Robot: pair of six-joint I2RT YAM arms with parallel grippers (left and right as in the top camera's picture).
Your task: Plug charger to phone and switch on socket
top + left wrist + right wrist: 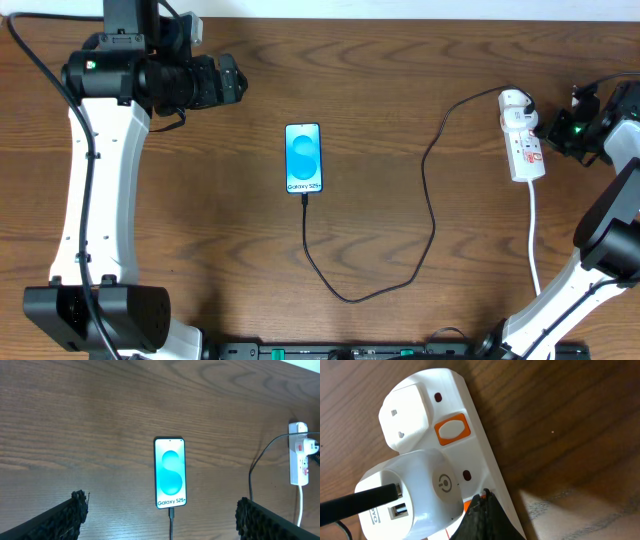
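The phone (304,157) lies face up at mid table with its blue screen lit; it also shows in the left wrist view (170,472). The black charger cable (432,210) has its plug tip (171,512) in the phone's bottom port, loops toward the front, and runs to a white adapter (415,490) plugged into the white power strip (523,140). My right gripper (548,133) is shut, with its tips (486,496) touching the strip at an orange switch beside the adapter. A second orange switch (452,429) sits further along. My left gripper (162,510) is open and empty, above the table, left of the phone.
The strip's white cord (535,235) runs toward the front edge on the right. The strip also shows at the right edge of the left wrist view (299,462). The wooden table (200,230) is bare elsewhere.
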